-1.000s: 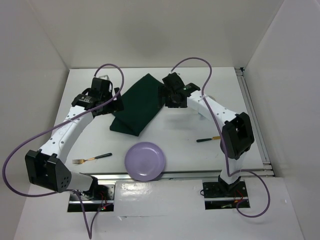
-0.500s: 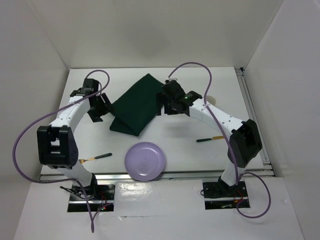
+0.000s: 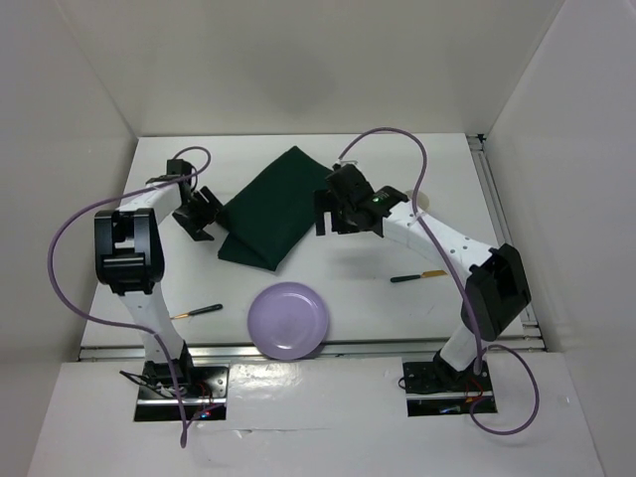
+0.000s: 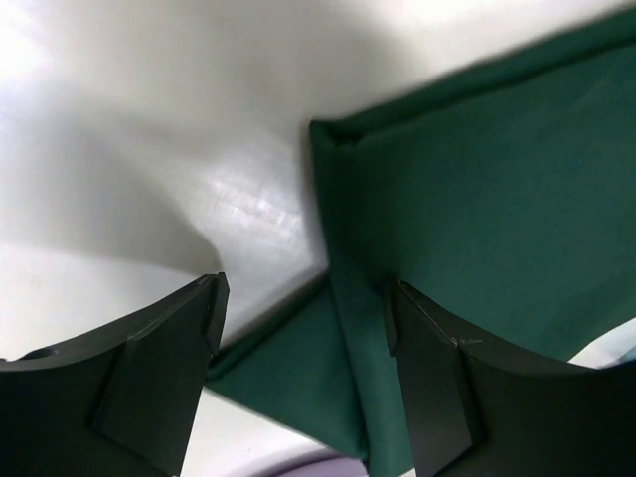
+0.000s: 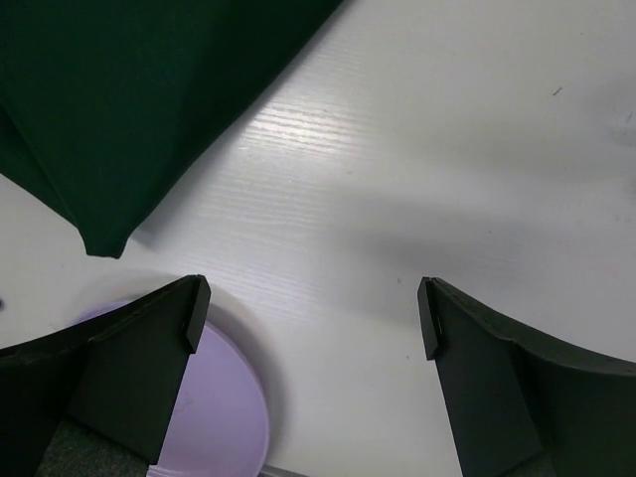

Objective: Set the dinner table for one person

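Bench (image 3: pixel 417 179), spanning beneath both arms, bearing folded green mat (image 3: pixel 273 204): left end effector (image 4: pixel 303 288) released beside mat's corner, right end effector (image 5: pixel 308 298) released, empty; I'd pinch that corner squarely, then drag flat.

bright even light, soft shadows, mild glare on the dinner table (image 5: pixel 298 129)

Plain dark green cloth (image 4: pixel 477 199) beside the left pincer (image 4: pixel 303 298); plain lilac plate (image 5: pixel 231 417) near the right pincer (image 5: pixel 313 308); white table (image 3: pixel 368 298).
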### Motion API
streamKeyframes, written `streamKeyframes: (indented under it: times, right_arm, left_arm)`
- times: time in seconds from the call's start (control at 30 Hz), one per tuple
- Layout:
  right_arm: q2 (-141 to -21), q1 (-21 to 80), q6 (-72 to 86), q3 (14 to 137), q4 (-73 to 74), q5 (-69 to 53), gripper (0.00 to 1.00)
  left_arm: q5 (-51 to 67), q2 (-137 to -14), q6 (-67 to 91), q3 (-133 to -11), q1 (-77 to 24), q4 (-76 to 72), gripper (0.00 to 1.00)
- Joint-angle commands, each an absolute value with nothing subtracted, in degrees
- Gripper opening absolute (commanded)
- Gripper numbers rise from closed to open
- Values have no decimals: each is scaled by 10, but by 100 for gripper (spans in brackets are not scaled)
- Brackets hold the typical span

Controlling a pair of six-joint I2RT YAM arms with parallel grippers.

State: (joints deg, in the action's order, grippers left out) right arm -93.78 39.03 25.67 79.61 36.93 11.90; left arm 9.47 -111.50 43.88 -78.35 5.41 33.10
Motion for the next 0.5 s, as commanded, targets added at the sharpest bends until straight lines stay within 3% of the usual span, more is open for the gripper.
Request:
streamKeyframes:
  times: [0.0,0.13,0.2,0.27,0.3,0.33,0.47]
  right_arm:
    - [-902,396,261,781,375,127,100]
    - [-896,403,272,774,393,127,100]
    - [-891,403,277,769,399,127,100]
    - [-886,403,277,769,405,133,100]
    - [-886,403,284,769,412,133,100]
    - [-881,403,284,764,412,138,100]
    - [-867,403,301,751,417,144,100]
  left_arm:
    - [139,-1142,454,-818,58,306,81]
    - [151,-1185,454,-861,58,295,77]
    - [151,-1219,454,-901,58,314,63]
    - [146,-1233,448,-930,58,330,40]
    - [146,-1233,437,-958,58,345,11]
    - [146,-1233,430,-970,58,345,0]
    - [189,-1187,377,-1020,42,332,0]
